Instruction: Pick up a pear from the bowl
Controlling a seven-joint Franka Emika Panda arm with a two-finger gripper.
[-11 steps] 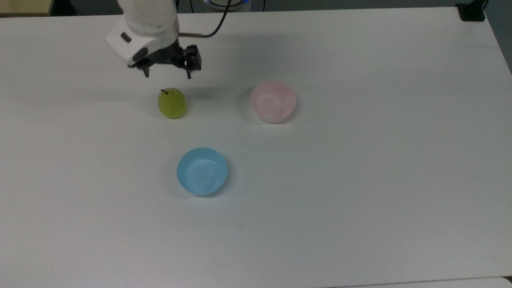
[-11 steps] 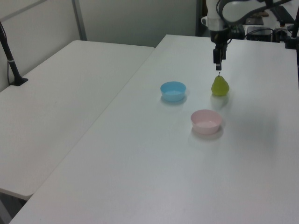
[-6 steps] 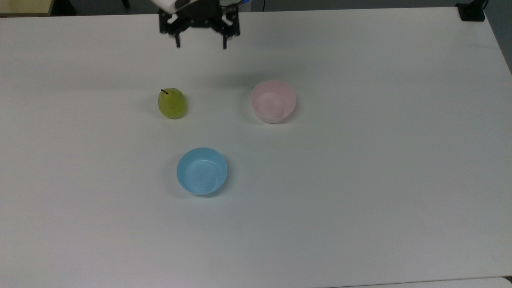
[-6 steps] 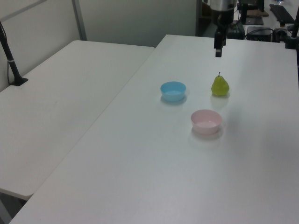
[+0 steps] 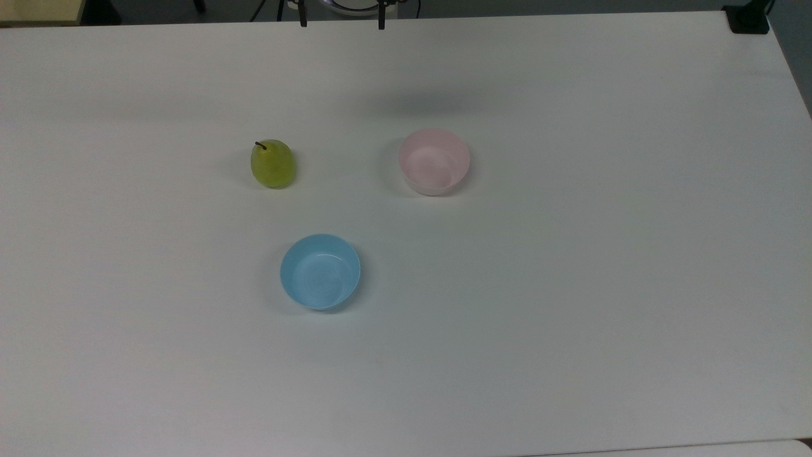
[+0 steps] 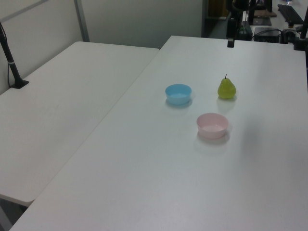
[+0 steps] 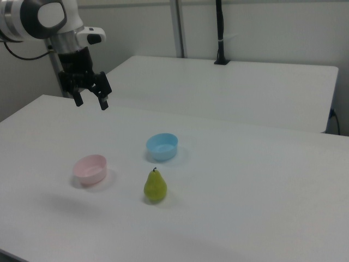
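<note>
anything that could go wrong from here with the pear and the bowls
The pear stands upright on the bare table, outside both bowls, so a nudge might tip or roll it. The gripper, jaws open, hangs high near the table edge; any descent toward the pink bowl would likely find nothing inside to grasp.

A yellow-green pear (image 5: 273, 164) with a dark stem, a pale pink bowl (image 5: 434, 161) and a light blue bowl (image 5: 320, 271) are showing plain, unpatterned colours against the white table (image 5: 571, 285); the gripper (image 7: 91, 101) is showing black.
</note>
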